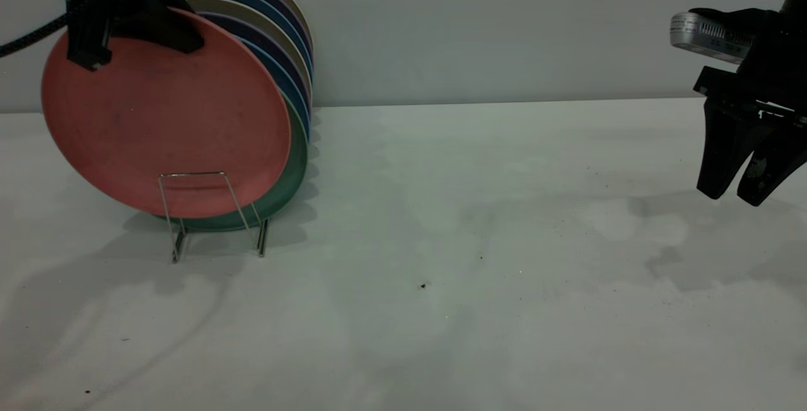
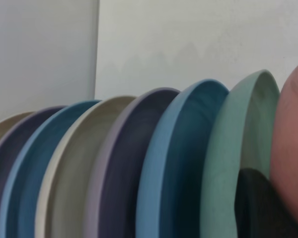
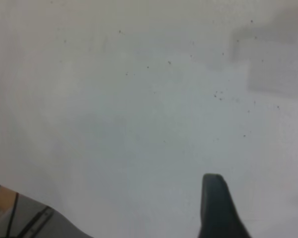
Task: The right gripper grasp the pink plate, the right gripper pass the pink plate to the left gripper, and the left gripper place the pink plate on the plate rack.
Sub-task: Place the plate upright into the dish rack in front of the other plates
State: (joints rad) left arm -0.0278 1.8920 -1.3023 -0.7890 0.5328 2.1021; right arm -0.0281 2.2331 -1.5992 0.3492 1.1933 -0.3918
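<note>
The pink plate (image 1: 164, 121) stands nearly upright at the front of the plate rack (image 1: 178, 244). Its lower edge sits behind the rack's front wire loop. It leans back toward a green plate (image 1: 297, 162). My left gripper (image 1: 183, 36) comes down from the top left and is shut on the pink plate's upper rim. In the left wrist view one black finger (image 2: 258, 208) lies between the green plate (image 2: 238, 148) and the pink plate (image 2: 293, 148). My right gripper (image 1: 736, 193) hangs at the far right above the table, open and holding nothing. Only one of its fingers (image 3: 214, 208) shows in the right wrist view.
Behind the green plate the rack holds several more plates (image 1: 277, 39) in blue, navy and beige, packed close together. The white table (image 1: 479, 272) stretches between the rack and the right arm. A grey wall (image 1: 492, 20) closes the back.
</note>
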